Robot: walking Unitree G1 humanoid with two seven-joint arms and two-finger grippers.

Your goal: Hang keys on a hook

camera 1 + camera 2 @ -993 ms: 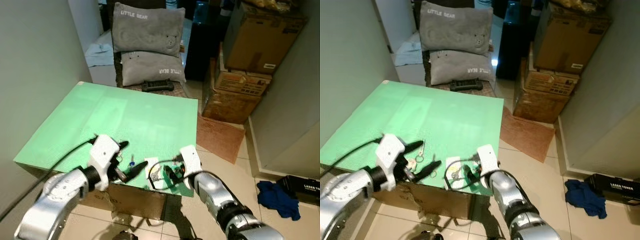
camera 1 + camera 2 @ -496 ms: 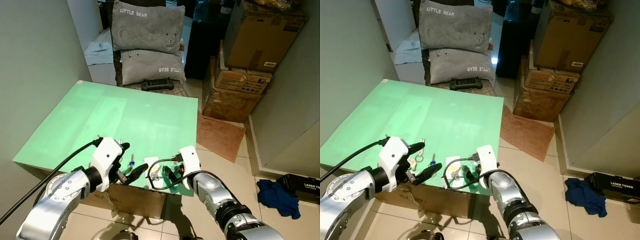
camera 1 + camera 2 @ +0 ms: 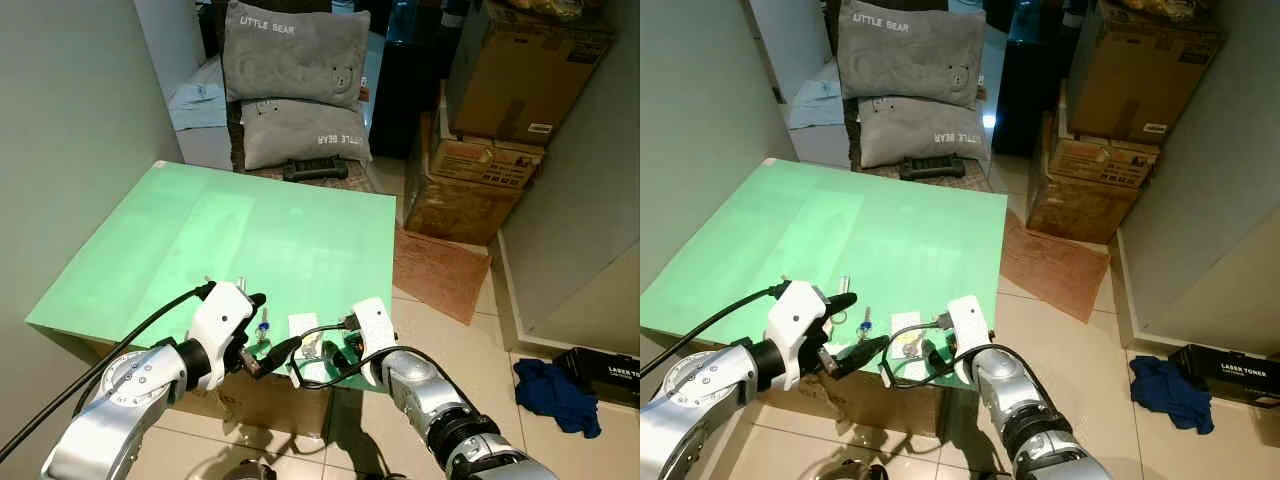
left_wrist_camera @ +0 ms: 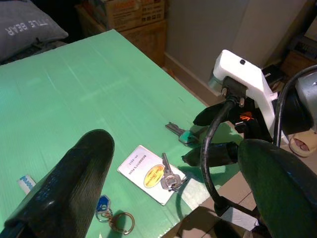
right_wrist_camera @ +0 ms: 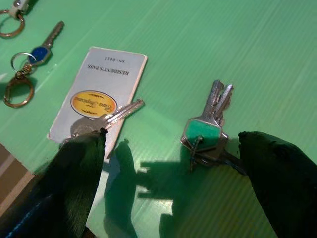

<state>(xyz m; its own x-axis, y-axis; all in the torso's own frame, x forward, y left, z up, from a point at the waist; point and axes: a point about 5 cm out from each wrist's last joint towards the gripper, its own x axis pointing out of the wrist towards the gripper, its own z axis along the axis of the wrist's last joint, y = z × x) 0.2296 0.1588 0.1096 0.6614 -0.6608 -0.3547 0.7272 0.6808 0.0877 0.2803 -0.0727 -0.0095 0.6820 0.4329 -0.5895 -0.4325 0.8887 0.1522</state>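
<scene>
On the near edge of the green table (image 3: 250, 230) lie three key sets. A green-headed bunch (image 5: 203, 131) sits beside a white pass card (image 5: 96, 94) with a silver key resting on it. A blue-headed key on rings (image 5: 29, 59) is further left. My right gripper (image 5: 171, 139) is open just above the table, its fingers on either side of the green bunch and the card's edge. My left gripper (image 4: 173, 146) is open and empty, hovering low over the card (image 4: 148, 173) and the blue key (image 4: 103, 203), facing the right gripper (image 4: 195, 136).
Two grey "LITTLE BEAR" pillows (image 3: 295, 55) and a black device (image 3: 315, 170) lie beyond the table. Cardboard boxes (image 3: 520, 60) stand at the back right, with a brown mat (image 3: 440, 275) below them. A blue cloth (image 3: 550, 390) lies on the tiled floor. A wall runs along the left.
My left gripper has moved right along the table's near edge, closer to the card and the right gripper. The right gripper has shifted slightly left. The keys have not moved.
</scene>
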